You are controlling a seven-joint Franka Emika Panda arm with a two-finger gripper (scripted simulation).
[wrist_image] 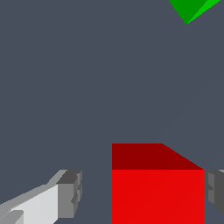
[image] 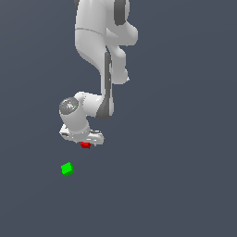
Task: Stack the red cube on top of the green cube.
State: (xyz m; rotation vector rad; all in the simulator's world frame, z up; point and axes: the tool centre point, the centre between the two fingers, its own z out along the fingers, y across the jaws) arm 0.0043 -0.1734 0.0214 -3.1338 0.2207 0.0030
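Observation:
The red cube (image: 85,145) peeks out just under my gripper (image: 86,141); most of it is hidden by the hand in the exterior view. In the wrist view the red cube (wrist_image: 157,188) sits between the two fingers of my gripper (wrist_image: 142,192). One grey fingertip (wrist_image: 70,194) stands clearly apart from the cube, while the other one (wrist_image: 215,192) is close beside it. The gripper is open around the cube. The green cube (image: 67,169) lies apart from it, toward the exterior view's lower left, and shows as a corner (wrist_image: 190,8) at the wrist view's edge.
A plain dark grey floor (image: 176,176) spreads all around. The white arm (image: 104,41) rises above the gripper.

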